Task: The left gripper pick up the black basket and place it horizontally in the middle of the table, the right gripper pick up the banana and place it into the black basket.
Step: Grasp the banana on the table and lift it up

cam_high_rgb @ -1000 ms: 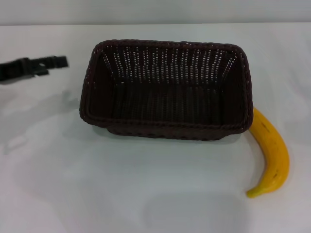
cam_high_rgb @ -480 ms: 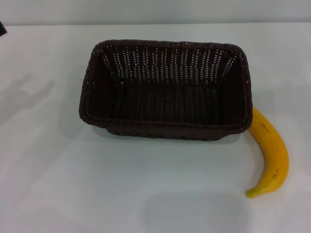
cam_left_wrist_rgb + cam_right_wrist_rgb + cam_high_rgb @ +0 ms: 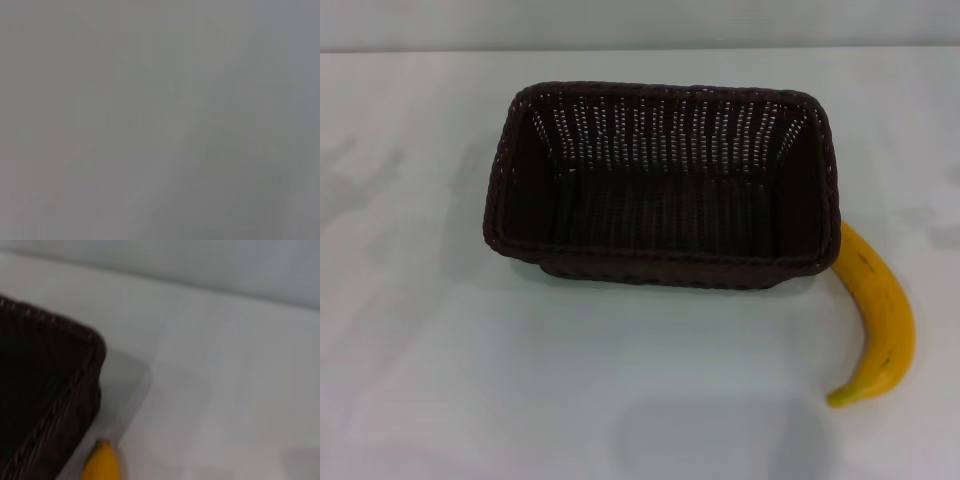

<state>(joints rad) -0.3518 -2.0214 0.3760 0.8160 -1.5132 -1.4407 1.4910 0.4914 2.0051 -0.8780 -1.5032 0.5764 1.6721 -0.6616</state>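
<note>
The black basket [image 3: 660,185] stands upright and lengthwise across the middle of the white table [image 3: 470,380], open side up and empty. The yellow banana [image 3: 880,315] lies on the table at the basket's right near corner, its upper end touching or tucked beside the basket. In the right wrist view a corner of the basket [image 3: 45,390] and the banana's tip [image 3: 102,462] show. Neither gripper shows in any view. The left wrist view shows only plain grey.
The table's far edge [image 3: 640,50] runs along the top of the head view. Faint shadows lie on the table at the left and at the far right.
The left gripper, at the far left one second ago, has drawn away out of the head view. The basket and the banana have not moved.
</note>
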